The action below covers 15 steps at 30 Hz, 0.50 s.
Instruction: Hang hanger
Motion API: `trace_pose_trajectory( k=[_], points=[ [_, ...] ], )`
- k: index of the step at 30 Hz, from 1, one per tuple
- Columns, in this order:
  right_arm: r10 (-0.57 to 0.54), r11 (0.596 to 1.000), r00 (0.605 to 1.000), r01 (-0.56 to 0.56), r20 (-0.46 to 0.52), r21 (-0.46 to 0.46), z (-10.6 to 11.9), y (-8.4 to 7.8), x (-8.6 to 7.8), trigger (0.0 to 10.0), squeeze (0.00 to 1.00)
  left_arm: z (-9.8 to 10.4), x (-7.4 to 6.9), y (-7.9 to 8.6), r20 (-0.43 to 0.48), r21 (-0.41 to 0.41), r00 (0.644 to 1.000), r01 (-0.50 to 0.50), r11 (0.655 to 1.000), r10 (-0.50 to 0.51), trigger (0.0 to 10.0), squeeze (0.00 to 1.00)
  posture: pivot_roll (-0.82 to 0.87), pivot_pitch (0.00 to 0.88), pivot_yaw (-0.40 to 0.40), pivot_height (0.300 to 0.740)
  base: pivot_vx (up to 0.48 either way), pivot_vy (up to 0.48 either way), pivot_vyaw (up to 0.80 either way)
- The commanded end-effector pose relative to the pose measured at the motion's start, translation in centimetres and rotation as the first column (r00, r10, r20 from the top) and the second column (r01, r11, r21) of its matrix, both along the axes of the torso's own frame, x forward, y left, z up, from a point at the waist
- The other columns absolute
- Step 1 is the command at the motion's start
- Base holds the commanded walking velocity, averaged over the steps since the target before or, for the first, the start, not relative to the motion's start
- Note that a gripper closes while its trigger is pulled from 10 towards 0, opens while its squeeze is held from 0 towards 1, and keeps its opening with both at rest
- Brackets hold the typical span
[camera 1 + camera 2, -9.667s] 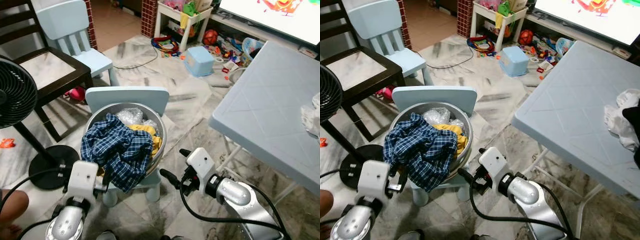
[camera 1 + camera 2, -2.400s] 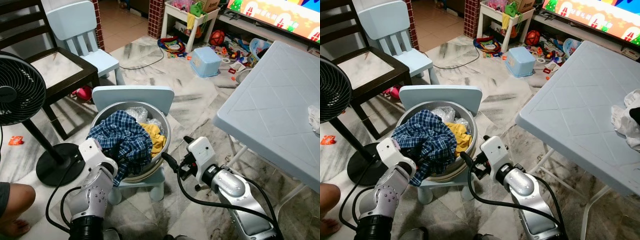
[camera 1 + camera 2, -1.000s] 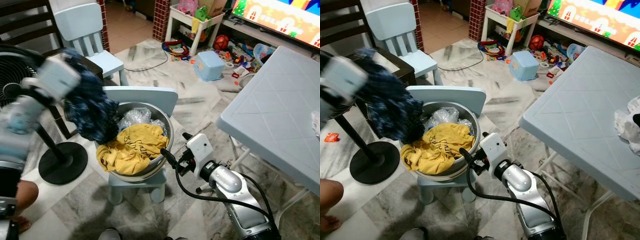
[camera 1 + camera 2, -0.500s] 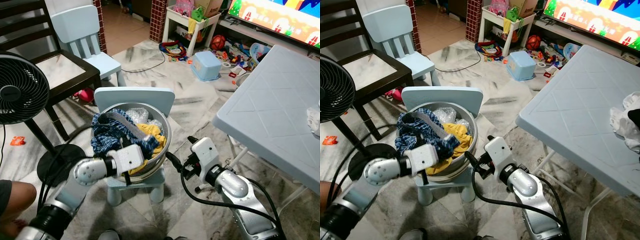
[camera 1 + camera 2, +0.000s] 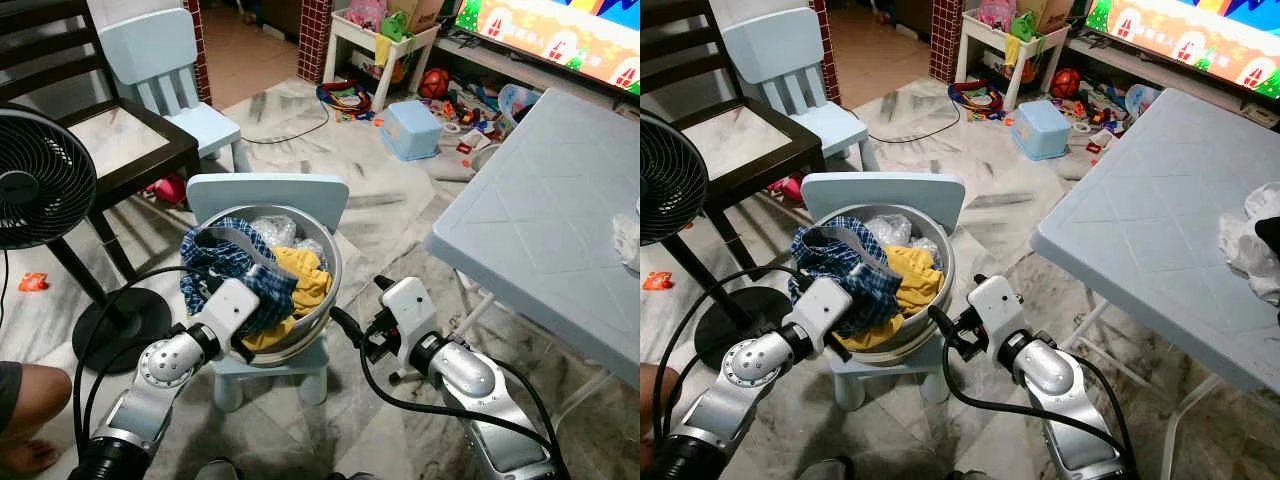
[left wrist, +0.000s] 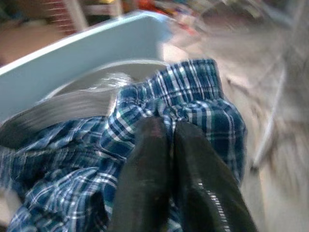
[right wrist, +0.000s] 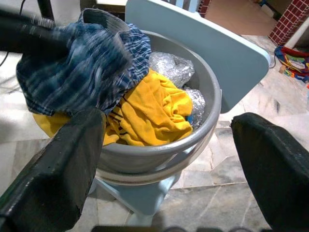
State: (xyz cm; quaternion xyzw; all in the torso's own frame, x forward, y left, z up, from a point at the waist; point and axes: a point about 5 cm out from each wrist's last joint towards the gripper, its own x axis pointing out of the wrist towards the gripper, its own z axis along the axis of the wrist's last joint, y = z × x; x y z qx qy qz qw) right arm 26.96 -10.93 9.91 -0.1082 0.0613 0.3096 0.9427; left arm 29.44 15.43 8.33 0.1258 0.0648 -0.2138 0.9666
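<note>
The left gripper (image 6: pixel 161 133) is pinched tight on a blue plaid shirt (image 5: pixel 235 270) heaped at the near-left side of a grey basin (image 5: pixel 330 285), beside a yellow shirt (image 5: pixel 305 280); I cannot make out a hanger. The basin sits on a small pale blue chair (image 5: pixel 270 190) over a marble floor (image 5: pixel 370 200). The right gripper (image 5: pixel 355 318), fingers spread wide, hovers just beside the basin, with a blue table (image 5: pixel 540 220) on the right.

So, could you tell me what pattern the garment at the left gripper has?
Blue-and-white plaid garment, clearest in the left wrist view.
</note>
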Motion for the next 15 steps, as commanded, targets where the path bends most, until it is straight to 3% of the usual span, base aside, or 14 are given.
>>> trace_pose_trajectory(
  k=[1,2,10,14,15],
  points=[
    [0.004,1.000,1.000,-0.004,0.004,-0.012,0.1,-0.2,-0.2,10.0,0.00,0.5,0.1,0.3,-0.032,-0.076,0.993,-0.114,0.991,0.112,10.0,1.00,0.09,0.140,-0.120,0.740,0.000,0.000,0.00],
    [0.004,1.000,1.000,-0.004,0.003,-0.012,0.1,-0.2,-0.2,10.0,0.00,0.8,0.2,0.2,-0.042,-0.128,0.987,-0.159,0.979,0.155,10.0,1.00,0.10,0.140,-0.119,0.740,0.000,0.000,0.00],
    [0.009,1.000,1.000,-0.009,0.002,-0.007,-0.1,0.2,-0.2,10.0,0.00,2.0,-0.1,-1.2,-0.064,-0.265,0.973,-0.231,0.936,0.222,10.0,1.00,0.11,0.143,-0.114,0.740,0.000,0.000,0.00],
    [0.013,1.000,1.000,-0.013,0.004,-0.008,-0.1,0.4,-0.2,10.0,0.00,2.5,-0.7,-1.7,-0.155,-0.362,0.928,-0.372,0.855,0.338,10.0,1.00,0.12,0.145,-0.112,0.740,0.000,0.000,0.00],
    [0.013,1.000,1.000,-0.013,0.004,-0.008,-0.1,0.4,-0.2,10.0,0.00,2.5,-0.7,-1.7,-0.155,-0.362,0.928,-0.372,0.855,0.338,10.0,1.00,0.12,0.145,-0.112,0.740,0.000,0.000,0.00]
  ],
)
